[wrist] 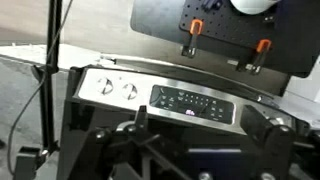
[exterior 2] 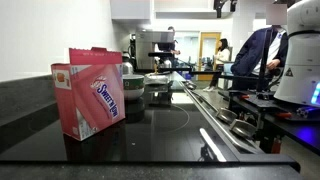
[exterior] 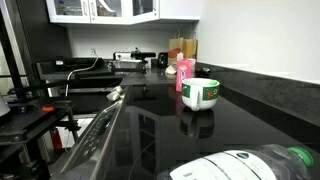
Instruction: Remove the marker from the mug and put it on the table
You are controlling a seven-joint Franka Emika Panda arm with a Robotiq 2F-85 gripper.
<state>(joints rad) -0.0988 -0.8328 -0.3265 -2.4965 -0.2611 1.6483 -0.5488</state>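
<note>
Marker likely the bright green end showing inside the mug [exterior: 200, 93] at its rim in the first exterior view. Mug upright on the table [exterior: 150, 130] close to the wall-side edge, in front of the pink container [exterior: 185, 70], with a clear gap between them. White-and-green bottle [exterior: 255, 163] lying on its side at the near edge, well apart from both. Gripper [wrist: 205, 132] seen in the wrist view and at the top edge of the second exterior view, facing a stove control panel [wrist: 190, 98] beyond the stove-side edge of the bench, well away from the mug; jaws apparently spread, nothing between them.

Step in hand, by judgement: the reach toward the mug, nothing grasped yet. To do it well:
- Carry the wrist across from the stove-side edge toward the wall-side edge, high enough to pass over the rim.
- Come down from above rather than from the side, keeping off the pink container.
- Hold the jaws wide until sighting the marker in the wrist view, then turn the wrist to close across its width.
- Pinch near the upper end and lift straight up, clear of the rim, to avoid tipping or dragging the mug.
- Choose a bare patch toward the middle of the bench, away from every edge, and lay the marker flat to stop it rolling off
</note>
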